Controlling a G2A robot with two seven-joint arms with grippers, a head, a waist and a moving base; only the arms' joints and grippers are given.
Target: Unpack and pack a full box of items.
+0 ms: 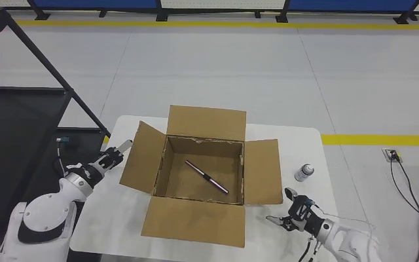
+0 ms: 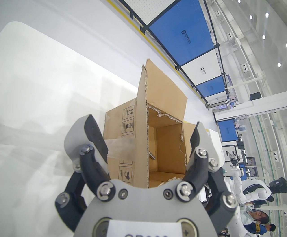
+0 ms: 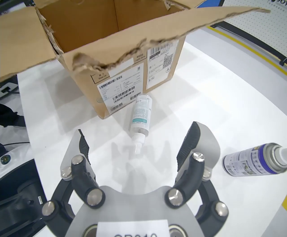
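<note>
Quick count: one brown cardboard box (image 1: pixel 200 178) sits in the middle of the white surface (image 1: pixel 124 216) with all four flaps open. There's exactly one thing in it, a slim dark pen-like stick (image 1: pixel 206 176) lying slantwise on the bottom.

Two items are outside on the robot's right. One white plastic bottle (image 3: pixel 141 116) lies on its side with its base against the box wall, under the overhanging side flap (image 3: pixel 201 20). One silver-and-blue spray can (image 1: pixel 304 172) is a bit further out.

The two tools are both spread wide and holding nothing. The left tool (image 1: pixel 118 156) is just beside the left flap. The right tool (image 3: pixel 137 129) is near the bottle's nozzle.
</note>
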